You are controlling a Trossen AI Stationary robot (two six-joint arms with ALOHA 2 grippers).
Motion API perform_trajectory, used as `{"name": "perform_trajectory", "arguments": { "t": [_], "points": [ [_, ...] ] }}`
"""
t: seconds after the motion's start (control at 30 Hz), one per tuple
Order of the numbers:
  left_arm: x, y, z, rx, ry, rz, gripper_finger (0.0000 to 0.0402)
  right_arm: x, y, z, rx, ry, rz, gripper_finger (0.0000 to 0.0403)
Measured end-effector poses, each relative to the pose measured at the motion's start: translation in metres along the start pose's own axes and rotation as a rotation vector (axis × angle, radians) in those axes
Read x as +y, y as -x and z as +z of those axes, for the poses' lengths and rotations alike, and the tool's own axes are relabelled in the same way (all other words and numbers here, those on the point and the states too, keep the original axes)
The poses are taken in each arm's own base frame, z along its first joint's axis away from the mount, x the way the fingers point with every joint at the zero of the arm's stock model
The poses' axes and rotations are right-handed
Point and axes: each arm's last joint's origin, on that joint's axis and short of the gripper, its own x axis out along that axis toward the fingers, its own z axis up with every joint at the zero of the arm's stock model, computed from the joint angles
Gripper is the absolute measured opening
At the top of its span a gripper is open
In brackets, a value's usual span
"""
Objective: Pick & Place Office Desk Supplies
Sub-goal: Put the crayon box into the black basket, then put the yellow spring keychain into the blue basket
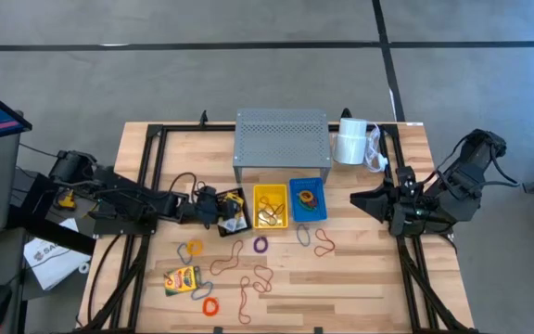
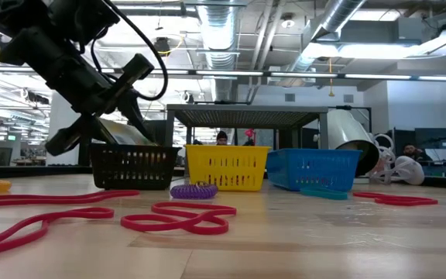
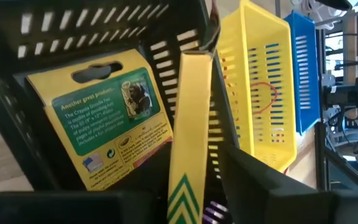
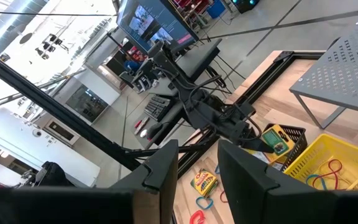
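Where it dips into the black basket (image 1: 233, 211), left tool (image 1: 219, 210) parted around a crayon box (image 3: 190, 149).

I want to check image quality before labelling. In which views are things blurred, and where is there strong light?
Low view: the red rubber-band loops nearest the camera look soft, and ceiling lamps glare brightly. Left wrist view: the crayon box in the black basket is readable, though the basket slots smear a little. Right wrist view: the room's upper part is washed out by light. High view: lighting is even, shadows faint.
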Motion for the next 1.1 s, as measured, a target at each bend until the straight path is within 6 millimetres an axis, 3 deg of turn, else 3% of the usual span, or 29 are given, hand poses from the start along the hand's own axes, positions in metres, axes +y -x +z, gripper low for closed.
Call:
{"name": "perform_trajectory", "arguments": {
  "t": [0.27, 0.43, 0.83, 1.1],
  "points": [
    [-0.001, -0.001, 0.007, -0.021, -0.023, 0.005, 0.0187, 0.000, 0.000, 0.000, 0.000, -0.001, 0.000, 0.0111],
    [-0.004, 0.002, 0.018, -0.052, -0.051, -0.008, 0.0209, 0.000, 0.000, 0.000, 0.000, -0.001, 0.000, 0.0111],
    [-0.005, 0.035, 0.050, -0.081, -0.252, 0.013, 0.0203, 0.000, 0.000, 0.000, 0.000, 0.013, 0.000, 0.0111],
    [-0.010, 0.057, 0.052, 0.137, -0.440, -0.142, 0.0202, 0.000, 0.000, 0.000, 0.000, 0.039, 0.000, 0.0111]
  ]
}}
